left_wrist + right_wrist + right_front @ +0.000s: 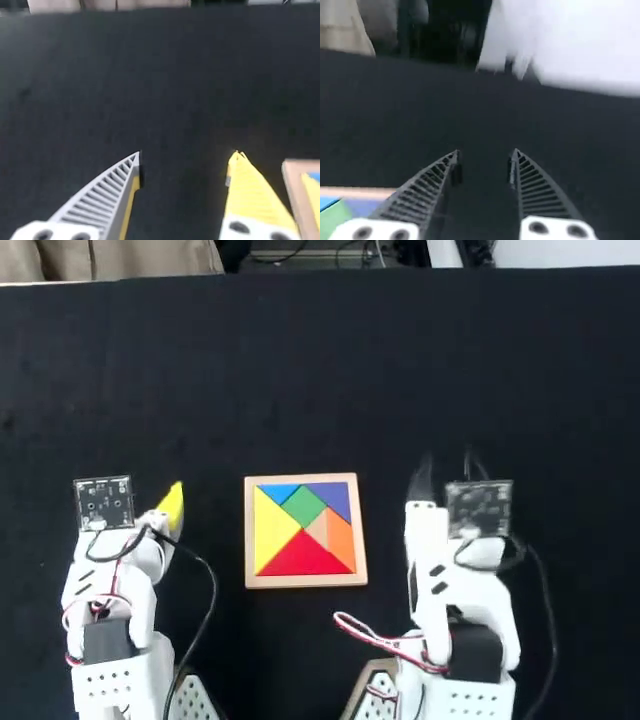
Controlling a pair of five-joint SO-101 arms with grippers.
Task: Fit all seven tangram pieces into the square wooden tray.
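The square wooden tray point(305, 581) lies on the black table between the two arms. Coloured tangram pieces fill it: a yellow triangle point(272, 531), a red triangle point(305, 556), a green square point(304, 505), plus blue, purple, orange and tan pieces. My left gripper point(187, 167) hangs open over bare cloth just left of the tray, whose corner point(295, 192) shows beside the yellow finger point(247, 192). In the high view that yellow fingertip point(172, 504) points up-table. My right gripper point(484, 167) is open and holds nothing, to the right of the tray, with the tray's edge point(355, 192) in sight.
Black cloth covers the whole table point(320, 370). Both arm bases point(115, 670) point(455, 670) stand at the near edge, with red and white cables point(375, 638) beside the right one. A beige object point(110, 258) and dark equipment sit beyond the far edge.
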